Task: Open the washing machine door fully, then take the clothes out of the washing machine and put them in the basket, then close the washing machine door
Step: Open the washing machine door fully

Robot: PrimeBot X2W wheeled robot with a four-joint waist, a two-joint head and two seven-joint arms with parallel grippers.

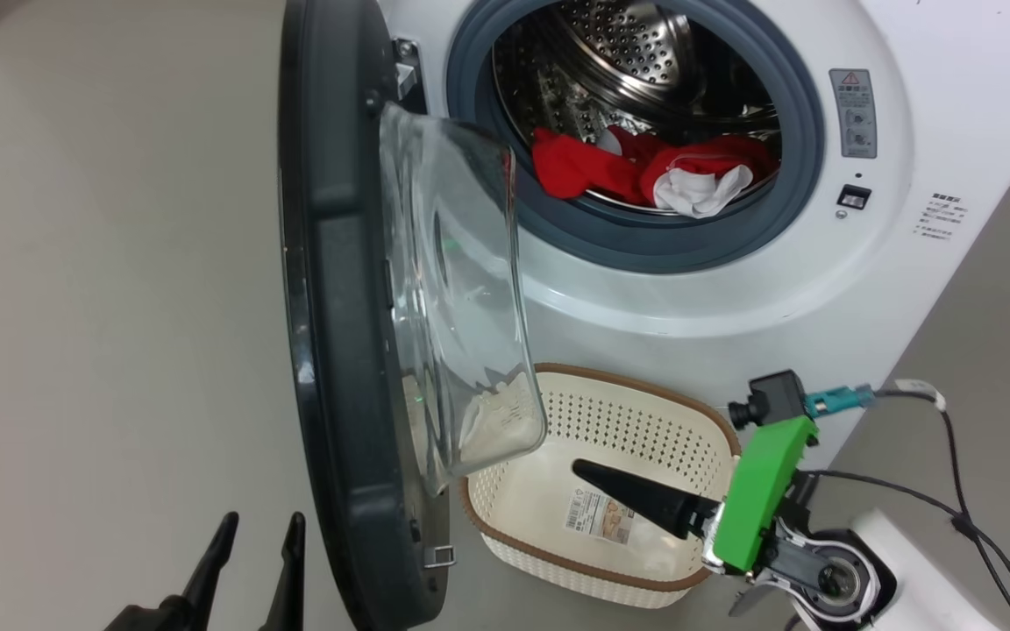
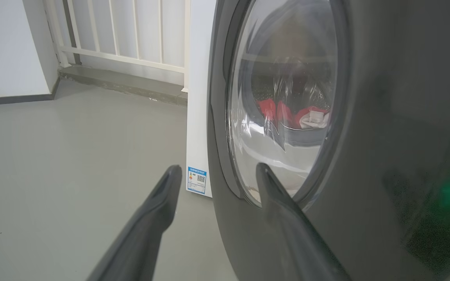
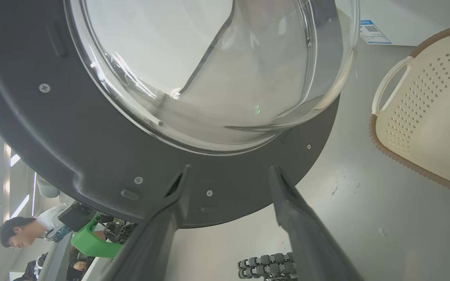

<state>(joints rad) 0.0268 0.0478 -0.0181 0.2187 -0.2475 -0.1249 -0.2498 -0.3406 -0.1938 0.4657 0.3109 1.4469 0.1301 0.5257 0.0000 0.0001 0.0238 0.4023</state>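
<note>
Left gripper [image 1: 263, 519] nearest, fingers spread, empty, left of the open washing machine door [image 1: 330, 307]. Clothes [image 1: 584, 166] lie far inside the washing machine [image 1: 733, 289], basket [image 1: 645, 421] nearer. Left wrist: door just right. Right wrist: right gripper [image 3: 229, 168] spread, empty, facing the door.

Upper centre, the clothes [image 1: 584, 166] are red with white parts. The washing machine [image 1: 715, 298] is white, its door [image 1: 330, 263] rim black. Lower centre, the perforated cream basket [image 1: 636, 412] has a brown rim.
</note>
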